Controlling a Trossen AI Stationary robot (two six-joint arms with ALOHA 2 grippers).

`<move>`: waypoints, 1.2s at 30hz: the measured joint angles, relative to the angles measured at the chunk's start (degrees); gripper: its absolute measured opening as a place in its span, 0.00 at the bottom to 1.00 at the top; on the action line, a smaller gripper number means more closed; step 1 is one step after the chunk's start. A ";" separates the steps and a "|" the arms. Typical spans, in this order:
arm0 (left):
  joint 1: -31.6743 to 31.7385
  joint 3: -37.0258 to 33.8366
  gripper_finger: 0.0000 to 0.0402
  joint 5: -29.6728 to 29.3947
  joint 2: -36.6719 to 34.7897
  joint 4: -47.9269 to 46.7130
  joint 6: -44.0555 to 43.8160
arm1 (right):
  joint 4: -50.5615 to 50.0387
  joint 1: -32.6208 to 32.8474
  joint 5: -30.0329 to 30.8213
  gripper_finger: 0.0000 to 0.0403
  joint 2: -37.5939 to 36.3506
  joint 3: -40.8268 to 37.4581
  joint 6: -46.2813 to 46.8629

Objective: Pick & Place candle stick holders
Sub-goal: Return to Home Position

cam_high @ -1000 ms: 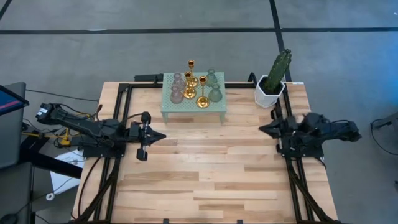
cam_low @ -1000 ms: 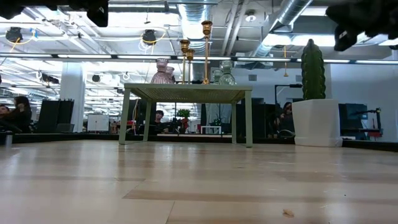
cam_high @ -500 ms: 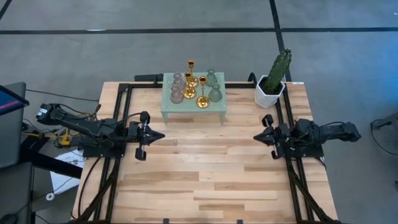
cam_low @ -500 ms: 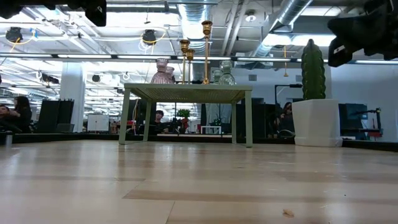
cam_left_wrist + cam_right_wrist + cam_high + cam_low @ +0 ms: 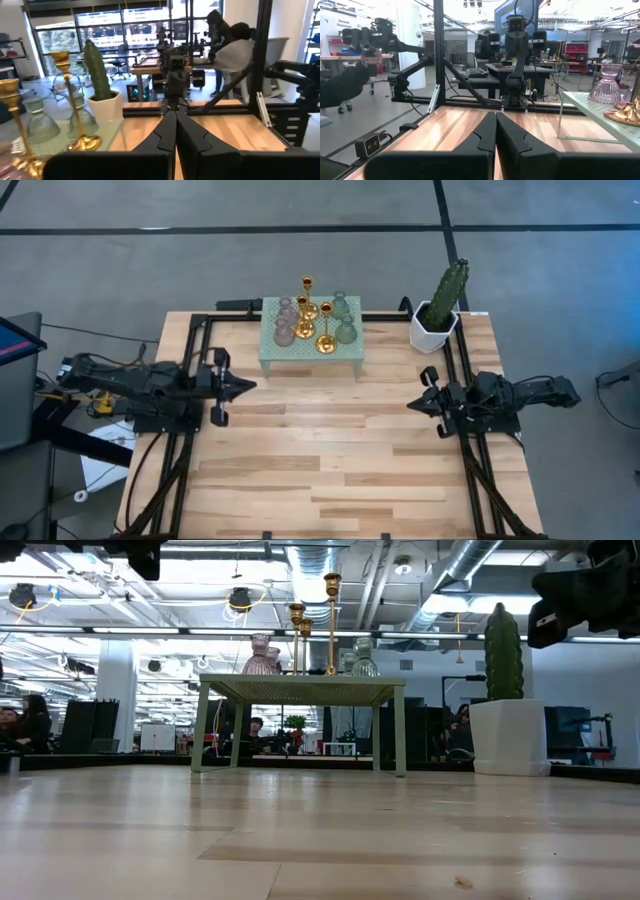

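Observation:
Several candle stick holders stand together on a mint green perforated stand [image 5: 300, 352] at the table's far middle: gold ones [image 5: 310, 315], pink ones [image 5: 285, 320] and green ones [image 5: 344, 320]. In the low view the gold stems [image 5: 331, 620] rise above the stand's top. My left gripper [image 5: 250, 384] hovers shut over the table's left side, pointing level toward the right edge, apart from the stand. My right gripper [image 5: 410, 402] hovers shut over the right side, pointing toward the left edge. Both wrist views show the fingers closed together, left [image 5: 175, 125] and right [image 5: 495, 127], with nothing between them.
A cactus in a white pot [image 5: 437, 320] stands at the far right corner, just beyond my right arm. Black frame rails [image 5: 195, 360] run along both sides of the table. Bare wood [image 5: 330, 450] lies between and in front of the grippers. People sit in the room behind.
My left gripper has drawn back toward the table's left edge and a little toward the far edge, staying shut. My right arm has sunk lower and its gripper has tipped closer to level, reaching slightly farther toward the table's middle; it stays shut. The holders have not moved.

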 joint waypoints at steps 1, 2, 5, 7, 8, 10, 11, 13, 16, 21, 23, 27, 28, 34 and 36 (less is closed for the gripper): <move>0.57 0.25 0.01 0.90 -1.15 -1.43 -0.16 | -0.01 0.00 0.00 0.00 0.00 -0.01 0.00; 0.97 0.32 0.01 1.90 -2.34 -2.35 -0.38 | -0.01 0.00 0.02 0.00 0.00 -0.01 0.00; 1.14 0.34 0.01 5.35 -6.68 -4.70 -0.64 | 0.00 0.00 0.04 0.00 0.00 -0.01 0.28; 1.03 0.34 0.01 6.21 -9.90 -6.54 -1.36 | -0.01 0.00 0.04 0.00 0.00 -0.02 0.31; 1.03 0.39 0.01 6.22 -11.40 -7.58 -1.45 | -0.01 0.00 0.07 0.00 0.00 -0.04 0.31; 1.03 0.42 0.01 6.20 -14.52 -10.01 -1.62 | -0.01 0.00 0.11 0.00 0.00 -0.04 0.33; 1.03 0.42 0.01 6.20 -15.93 -11.46 -1.63 | -0.01 0.00 0.22 0.00 0.00 -0.04 0.33; 1.03 0.42 0.01 6.10 -18.68 -13.89 -1.66 | -0.01 0.00 0.22 0.00 0.00 -0.04 0.45; 1.01 0.99 0.01 6.14 -18.67 -15.36 -2.05 | -0.01 -0.01 0.22 0.00 0.00 -0.04 0.44; 0.96 1.01 0.01 6.80 -18.69 -19.65 -2.04 | -0.48 -0.28 0.22 0.00 0.00 -0.06 0.46; 0.96 0.71 0.01 6.79 -18.71 -20.10 -2.83 | -1.36 -0.31 0.22 0.00 0.00 -0.06 0.47; 0.96 -1.19 0.01 6.80 -18.69 -20.53 -2.91 | -1.31 -0.27 0.22 0.00 0.00 -0.08 0.47; 0.96 -1.73 0.01 6.80 -18.69 -20.51 -2.91 | -1.31 -0.28 0.22 0.00 0.00 -0.08 0.46; 0.94 -6.82 0.01 6.56 -18.67 -18.44 -2.91 | -1.30 -0.28 0.22 0.00 0.00 -0.08 0.46; 0.94 -8.73 0.01 6.53 -18.69 -17.48 -2.91 | -1.30 -0.28 0.22 0.00 0.00 -0.10 0.46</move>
